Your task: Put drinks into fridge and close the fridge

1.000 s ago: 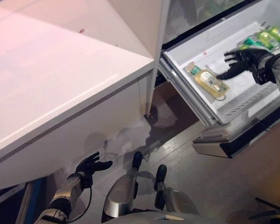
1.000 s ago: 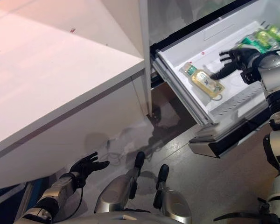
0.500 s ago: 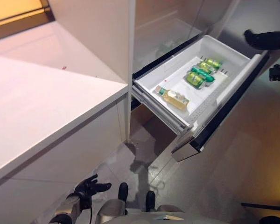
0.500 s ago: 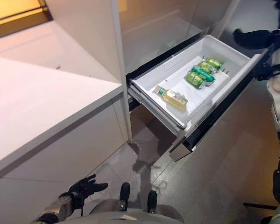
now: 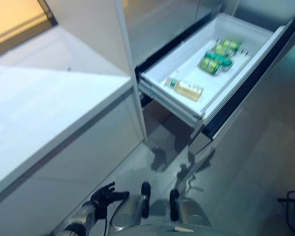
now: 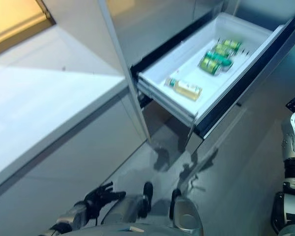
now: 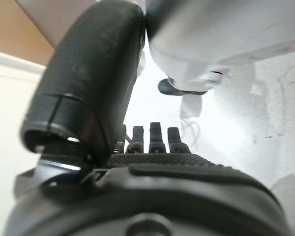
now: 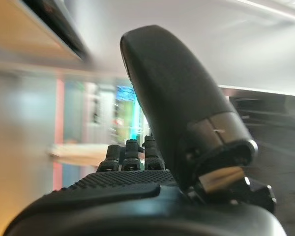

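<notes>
The white fridge drawer [image 5: 169, 101] stands pulled out at the upper right. A yellow drink bottle [image 5: 186, 90] with a green cap lies on its side in the drawer's near part. Green drinks [image 5: 217, 54] lie together farther back in the drawer. My left hand [image 5: 104, 196] hangs low beside the white counter, fingers straight and empty; it also shows in the left wrist view [image 7: 152, 172]. My right hand [image 8: 128, 196] is open with straight fingers and holds nothing; past it is a blurred room.
A long white counter [image 5: 54, 98] fills the left side. A tall white cabinet panel [image 5: 128, 59] stands between it and the drawer. The drawer's dark front [image 5: 250, 83] juts out over the grey floor [image 5: 246, 162].
My right hand has pulled back from over the yellow bottle and away from the drawer. The camera has shifted. The drawer stays open and the drinks lie as before.
</notes>
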Available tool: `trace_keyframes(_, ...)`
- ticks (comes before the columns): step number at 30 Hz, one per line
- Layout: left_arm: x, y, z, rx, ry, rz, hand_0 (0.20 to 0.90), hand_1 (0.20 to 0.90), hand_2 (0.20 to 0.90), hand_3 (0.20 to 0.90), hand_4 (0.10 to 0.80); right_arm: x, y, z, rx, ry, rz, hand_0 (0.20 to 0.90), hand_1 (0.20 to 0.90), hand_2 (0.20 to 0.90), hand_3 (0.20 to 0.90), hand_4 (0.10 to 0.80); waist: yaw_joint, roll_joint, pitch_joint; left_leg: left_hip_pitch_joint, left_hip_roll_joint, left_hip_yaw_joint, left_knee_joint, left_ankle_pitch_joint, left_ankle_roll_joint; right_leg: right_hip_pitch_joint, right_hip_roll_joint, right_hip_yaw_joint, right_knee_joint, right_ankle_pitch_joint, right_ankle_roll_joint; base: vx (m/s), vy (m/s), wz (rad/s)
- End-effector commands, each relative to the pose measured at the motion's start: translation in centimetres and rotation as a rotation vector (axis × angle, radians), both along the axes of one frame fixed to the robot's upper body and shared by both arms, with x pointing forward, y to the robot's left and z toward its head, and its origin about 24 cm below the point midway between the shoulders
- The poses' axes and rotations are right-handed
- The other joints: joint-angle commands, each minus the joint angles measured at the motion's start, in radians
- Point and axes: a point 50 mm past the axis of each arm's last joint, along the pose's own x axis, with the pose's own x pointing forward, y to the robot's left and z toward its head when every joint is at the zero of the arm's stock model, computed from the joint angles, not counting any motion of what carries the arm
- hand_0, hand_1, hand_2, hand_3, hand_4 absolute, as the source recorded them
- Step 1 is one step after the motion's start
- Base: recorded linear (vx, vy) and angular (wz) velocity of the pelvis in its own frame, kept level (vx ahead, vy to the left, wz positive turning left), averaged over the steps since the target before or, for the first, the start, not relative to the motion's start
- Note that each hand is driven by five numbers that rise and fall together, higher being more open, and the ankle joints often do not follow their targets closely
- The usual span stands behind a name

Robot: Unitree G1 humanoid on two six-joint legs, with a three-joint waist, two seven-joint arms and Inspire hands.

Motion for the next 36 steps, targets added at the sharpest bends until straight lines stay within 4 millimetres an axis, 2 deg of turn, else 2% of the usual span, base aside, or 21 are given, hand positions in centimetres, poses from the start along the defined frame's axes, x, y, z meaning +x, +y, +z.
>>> trace_keyframes(1, -0.8, 0.7, 0.0, 0.04, -0.009, 0.032, 0.9, 0.9, 0.9, 0.9, 0.8, 0.1, 2.0, 6.0, -0.069, -0.337, 0.127, 0.9, 0.9, 0.9, 0.9, 0.8, 0.04, -0.042, 0.005, -0.077, -0.057, 0.004, 0.241, -0.248, 0.081, -0.051, -0.031, 0.025, 0.073, 0.013, 0.004, -0.079, 0.041, 0.0)
trace_keyframes(6, -0.3, 0.3, 0.2, 0.023, -0.038, 0.076, 0.9, 0.9, 0.9, 0.9, 0.8, 1.7, 2.6, 4.9, 0.045, -0.354, 0.288, 0.9, 0.9, 0.9, 0.9, 0.8, 0.043, -0.02, 0.024, -0.16, -0.075, 0.018, 0.32, -0.258, 0.082, -0.152, -0.02, 0.023, 0.192, -0.026, -0.015, -0.074, 0.067, 0.01)
trace_keyframes(11, -0.1, 0.1, 0.4, -0.003, -0.057, 0.111, 0.9, 0.9, 0.9, 0.9, 0.8, 3.3, 4.6, 4.5, 0.042, -0.319, 0.454, 0.9, 0.9, 0.9, 0.9, 0.8, 0.044, -0.006, 0.027, -0.191, -0.083, 0.021, 0.354, -0.258, 0.078, -0.192, -0.015, 0.017, 0.25, -0.046, -0.031, -0.001, 0.053, -0.02)
trace_keyframes(16, -0.9, 0.2, 0.0, -0.023, -0.048, 0.131, 0.9, 0.9, 0.9, 0.9, 0.8, 4.2, 8.0, 5.5, -0.125, -0.284, 0.626, 0.9, 0.9, 0.9, 0.9, 0.8, 0.051, 0.003, 0.025, -0.194, -0.086, 0.019, 0.359, -0.252, 0.071, -0.202, -0.018, 0.01, 0.278, -0.058, -0.039, 0.039, 0.046, 0.04)
trace_keyframes(19, -1.9, 0.4, -0.4, -0.025, -0.025, 0.145, 0.9, 0.9, 0.9, 0.9, 0.8, 4.5, 11.3, 6.2, -0.244, -0.281, 0.82, 0.9, 0.9, 0.9, 0.9, 0.8, 0.058, 0.003, 0.023, -0.18, -0.085, 0.014, 0.343, -0.242, 0.067, -0.191, -0.023, 0.003, 0.277, -0.06, -0.042, 0.087, 0.041, 0.01)
trace_keyframes(21, -2.3, 0.4, -0.6, -0.027, -0.019, 0.149, 0.9, 0.9, 0.9, 0.9, 0.8, 4.5, 12.3, 6.5, -0.285, -0.283, 0.876, 0.9, 0.9, 0.9, 0.9, 0.8, 0.061, 0.003, 0.023, -0.174, -0.086, 0.011, 0.335, -0.237, 0.066, -0.186, -0.025, 0.001, 0.276, -0.06, -0.042, 0.082, 0.038, -0.03)
trace_keyframes(22, -2.7, 0.5, -0.7, -0.026, -0.012, 0.15, 0.9, 0.9, 0.9, 0.9, 0.8, 4.6, 13.5, 7.0, -0.338, -0.272, 0.953, 0.9, 0.9, 0.9, 0.9, 0.8, 0.067, 0.003, 0.021, -0.168, -0.086, 0.008, 0.326, -0.231, 0.062, -0.178, -0.029, -0.003, 0.272, -0.059, -0.041, 0.052, 0.025, 0.0)
trace_keyframes(23, -2.7, 0.5, -0.7, -0.026, -0.012, 0.15, 0.9, 0.9, 0.9, 0.9, 0.8, 4.6, 13.5, 7.0, -0.338, -0.272, 0.953, 0.9, 0.9, 0.9, 0.9, 0.8, 0.067, 0.003, 0.021, -0.167, -0.086, 0.008, 0.326, -0.23, 0.062, -0.178, -0.029, -0.003, 0.272, -0.059, -0.041, 0.082, 0.049, 0.05)
trace_keyframes(24, -3.0, 0.7, -0.8, -0.031, -0.013, 0.151, 0.9, 0.9, 0.9, 0.9, 0.8, 4.8, 14.8, 7.4, -0.377, -0.264, 1.047, 0.9, 0.9, 0.9, 0.9, 0.8, 0.079, 0.005, 0.02, -0.159, -0.088, 0.0, 0.312, -0.22, 0.059, -0.169, -0.033, -0.008, 0.269, -0.059, -0.04, 0.051, 0.03, 0.07)
trace_keyframes(26, -3.1, 0.8, -0.8, -0.035, -0.015, 0.15, 0.9, 0.9, 0.9, 0.9, 0.8, 5.1, 15.9, 7.8, -0.421, -0.236, 1.129, 0.9, 0.9, 0.9, 0.9, 0.8, 0.093, 0.006, 0.019, -0.149, -0.092, -0.011, 0.298, -0.212, 0.056, -0.158, -0.039, -0.015, 0.266, -0.061, -0.039, 0.066, 0.033, 0.09)
trace_keyframes(30, -3.6, 1.4, -0.7, -0.033, -0.012, 0.145, 0.9, 0.9, 0.9, 0.9, 0.8, 6.0, 17.0, 8.5, -0.412, -0.205, 1.261, 0.9, 0.9, 0.9, 0.9, 0.8, 0.133, 0.006, 0.014, -0.119, -0.099, -0.041, 0.263, -0.196, 0.052, -0.115, -0.059, -0.044, 0.252, -0.064, -0.035, 0.075, 0.019, 0.17)
trace_keyframes(36, -4.9, 2.6, -0.8, -0.014, 0.021, 0.13, 0.9, 0.9, 0.9, 0.9, 0.8, 7.7, 16.8, 9.1, -0.386, -0.123, 1.263, 0.9, 0.9, 0.9, 0.9, 0.8, 0.201, 0.008, -0.008, -0.052, -0.109, -0.1, 0.18, -0.162, 0.043, -0.031, -0.086, -0.094, 0.209, -0.065, -0.022, 0.101, 0.01, 0.29)
